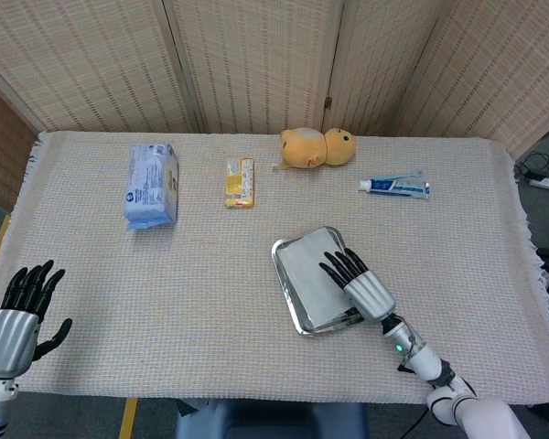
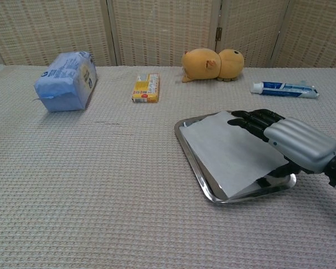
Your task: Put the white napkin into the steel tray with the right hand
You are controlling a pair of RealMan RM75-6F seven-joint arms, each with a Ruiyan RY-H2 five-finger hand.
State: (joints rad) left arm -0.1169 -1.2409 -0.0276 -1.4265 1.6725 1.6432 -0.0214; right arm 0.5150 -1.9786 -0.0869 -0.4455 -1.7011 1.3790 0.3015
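- My left robot hand (image 1: pixel 18 315) rests open at the bench (image 1: pixel 201 274) corner, holding nothing.
- One blue soft packet (image 1: pixel 152 185), print unreadable.
- One yellow packet (image 1: pixel 240 181), writing too small to read.
- One yellow plush toy (image 1: pixel 317 148).
- One white napkin (image 2: pixel 231 151) lies in the one steel tray (image 2: pixel 191 162).
- My right robot hand (image 2: pixel 288 138) lies flat on the napkin, fingers extended.
- One toothpaste tube (image 1: pixel 394 186), label illegible.
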